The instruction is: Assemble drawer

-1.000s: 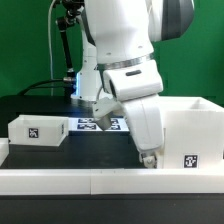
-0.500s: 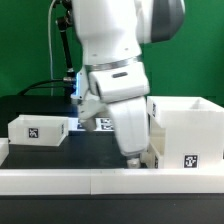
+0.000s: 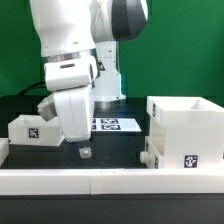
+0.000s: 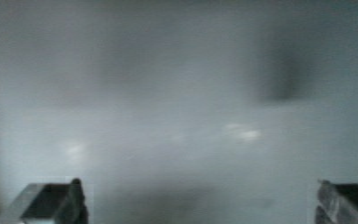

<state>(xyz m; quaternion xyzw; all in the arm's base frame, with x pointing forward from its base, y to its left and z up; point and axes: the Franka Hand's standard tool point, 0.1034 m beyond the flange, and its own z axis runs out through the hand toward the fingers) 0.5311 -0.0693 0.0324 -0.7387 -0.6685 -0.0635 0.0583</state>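
The tall white casing (image 3: 186,122) stands at the exterior view's right, with a tag (image 3: 190,159) low on its front. A shallow white tray (image 3: 150,151) shows at its left lower side, seemingly set into it. A second tray (image 3: 26,128) with a tag stands at the left, partly hidden by my arm. My gripper (image 3: 84,151) hangs just above the black table, right of that tray and apart from it. In the wrist view my fingers (image 4: 53,201) stand wide apart with nothing between them; the rest is a grey blur.
The marker board (image 3: 118,125) lies on the table behind my gripper. A long low white rail (image 3: 110,180) runs along the front edge. The robot's base stands at the back centre, before a green backdrop.
My arm has swung from beside the casing at the right across to the left, and the gripper now hangs near the left tray.
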